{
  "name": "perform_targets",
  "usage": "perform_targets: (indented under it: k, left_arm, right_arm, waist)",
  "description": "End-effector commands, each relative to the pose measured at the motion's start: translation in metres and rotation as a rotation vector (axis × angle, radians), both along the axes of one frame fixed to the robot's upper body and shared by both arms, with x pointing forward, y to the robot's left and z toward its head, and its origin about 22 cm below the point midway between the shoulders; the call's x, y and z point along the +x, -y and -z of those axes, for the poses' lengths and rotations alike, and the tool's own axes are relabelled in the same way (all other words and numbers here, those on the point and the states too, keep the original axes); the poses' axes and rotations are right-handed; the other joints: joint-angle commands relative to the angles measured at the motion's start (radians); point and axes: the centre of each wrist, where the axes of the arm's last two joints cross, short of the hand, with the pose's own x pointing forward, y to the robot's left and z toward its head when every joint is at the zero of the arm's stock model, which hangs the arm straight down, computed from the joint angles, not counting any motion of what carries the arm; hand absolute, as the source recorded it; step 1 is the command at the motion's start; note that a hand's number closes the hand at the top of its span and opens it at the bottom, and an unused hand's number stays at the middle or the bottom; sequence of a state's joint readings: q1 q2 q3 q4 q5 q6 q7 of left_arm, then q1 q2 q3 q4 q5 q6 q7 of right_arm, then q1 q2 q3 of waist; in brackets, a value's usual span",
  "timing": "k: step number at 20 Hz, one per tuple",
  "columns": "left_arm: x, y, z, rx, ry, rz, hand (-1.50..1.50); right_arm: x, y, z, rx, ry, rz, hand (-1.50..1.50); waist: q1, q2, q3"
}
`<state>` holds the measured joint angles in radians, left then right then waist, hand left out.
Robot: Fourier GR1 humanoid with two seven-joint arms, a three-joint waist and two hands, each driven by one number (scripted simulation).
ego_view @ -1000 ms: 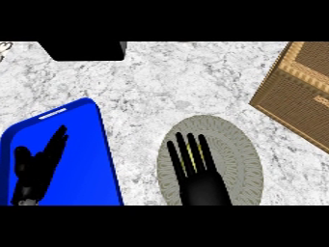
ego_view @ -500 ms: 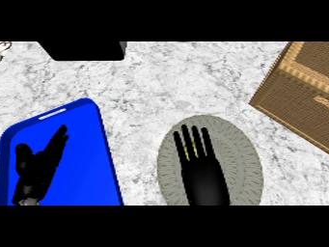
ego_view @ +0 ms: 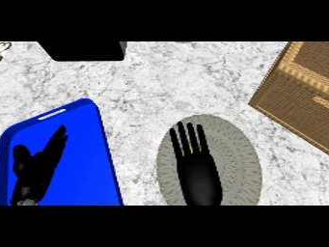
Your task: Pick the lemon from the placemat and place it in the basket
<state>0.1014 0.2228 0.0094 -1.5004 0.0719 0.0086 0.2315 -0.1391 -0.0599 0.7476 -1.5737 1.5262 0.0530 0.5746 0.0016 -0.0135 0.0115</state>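
Black against grey, the right hand [ego_view: 199,176] lies over the round woven placemat [ego_view: 241,154] at the near edge, fingers [ego_view: 188,140] straight and spread, pointing far. Thin yellow slivers show between those fingers, and that is all that is visible of the lemon [ego_view: 192,147]; it sits on the placemat, under the fingers, toward the mat's far-left part. So little of it shows that its long axis and the way its ends point cannot be told.

Left of this, the left hand [ego_view: 37,166] rests open above a blue tray [ego_view: 89,144] at the near left, fingers relaxed and angled far-right, holding nothing.

The likely trouble comes from the grasp: the fingers are flat over the fruit, not curled round it, so closing from this pose could press the lemon down or squeeze it sideways, and a rounded fruit would probably roll off across the mat. Its hidden orientation adds to that risk.

Farther off at the right stands the brown wicker basket [ego_view: 309,91], close to the placemat, so a poorly seated lemon has a short carry over marble counter [ego_view: 167,82]. A black object [ego_view: 81,49] sits at the far edge.
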Motion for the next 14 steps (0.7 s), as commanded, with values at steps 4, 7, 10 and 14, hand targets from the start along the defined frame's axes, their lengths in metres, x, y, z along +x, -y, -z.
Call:
perform_targets:
  k: [4, 7, 10, 14]
  left_arm:
    - [-0.025, 0.005, 0.041, -0.029, -0.148, -0.016, 0.00]
    - [-0.018, 0.012, 0.026, -0.019, -0.156, -0.008, 0.00]
    - [-0.007, 0.022, 0.031, -0.044, -0.155, -0.013, 0.00]
    - [-0.015, 0.003, 0.030, -0.037, -0.147, -0.016, 0.00]
  right_arm:
    - [0.007, 0.006, 0.008, -0.034, -0.017, -0.005, 1.50]
    - [0.006, 0.020, 0.022, -0.100, 0.047, -0.079, 1.50]
    - [0.018, 0.008, 0.011, -0.146, 0.079, -0.063, 1.50]
    - [0.018, 0.004, 0.022, -0.161, 0.081, -0.076, 1.50]
  waist:
    - [0.000, 0.015, -0.012]
    - [0.003, 0.015, -0.011]
    - [-0.001, 0.017, -0.012]
    - [0.004, 0.016, -0.012]
